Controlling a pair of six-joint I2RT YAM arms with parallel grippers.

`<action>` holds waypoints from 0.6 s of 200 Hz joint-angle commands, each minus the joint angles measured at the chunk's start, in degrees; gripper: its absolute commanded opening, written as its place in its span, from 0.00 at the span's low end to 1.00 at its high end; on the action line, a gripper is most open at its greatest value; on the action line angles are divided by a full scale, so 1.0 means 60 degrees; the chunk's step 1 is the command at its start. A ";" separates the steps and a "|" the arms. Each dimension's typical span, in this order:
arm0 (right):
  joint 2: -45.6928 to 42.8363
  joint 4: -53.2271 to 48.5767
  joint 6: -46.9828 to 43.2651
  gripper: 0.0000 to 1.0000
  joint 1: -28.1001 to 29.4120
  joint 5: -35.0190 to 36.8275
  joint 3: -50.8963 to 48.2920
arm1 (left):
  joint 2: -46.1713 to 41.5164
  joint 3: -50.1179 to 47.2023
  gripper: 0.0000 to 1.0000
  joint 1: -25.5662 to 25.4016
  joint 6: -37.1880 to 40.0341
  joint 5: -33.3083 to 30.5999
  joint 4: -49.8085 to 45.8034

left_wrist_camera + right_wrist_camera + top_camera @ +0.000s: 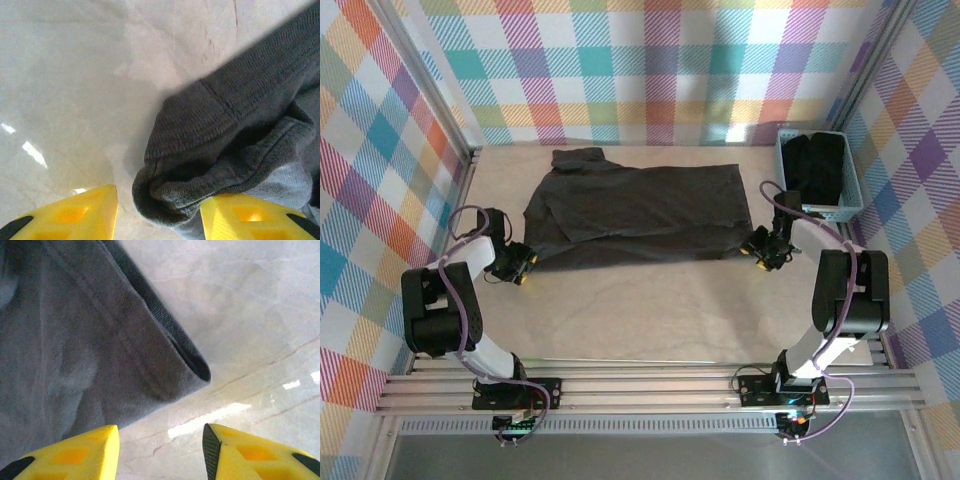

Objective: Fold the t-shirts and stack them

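The table (650, 310) carries one dark shirt (640, 205), spread across its far half, wider than deep, with a layer lapped over along the near edge and a collar or sleeve lump poking out at the far left. The near hem runs unevenly, sagging towards the left corner. At the far right stands the basket (855, 200) with more dark cloth (817, 165) in it; whether that is one shirt or several I cannot tell.

The left gripper (520, 268) sits at the shirt's near-left corner, the right gripper (760, 250) at its near-right corner, both low to the table.

In the left wrist view the left gripper (160, 215) has its jaws apart and grips nothing, but the bunched corner (210, 165) lies between the fingers and rests against one of them. In the right wrist view the right gripper (160, 450) is likewise spread and empty, the folded hem corner (190, 365) just ahead of it on bare table.

The main risk, as I judge it, is on the left: if that arm rises or backs off askew, the finger touching the bunched cloth could drag the corner and undo the lapped layer. The crumpled left corner and the stray far lump could also make any further fold come out crooked, and a lopsided shirt would stack poorly.
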 commanded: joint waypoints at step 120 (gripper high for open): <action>0.1219 0.0883 -0.0065 0.07 -0.0016 0.0466 0.0689 | 0.0770 0.1291 0.00 0.0150 0.0754 -0.1087 0.0037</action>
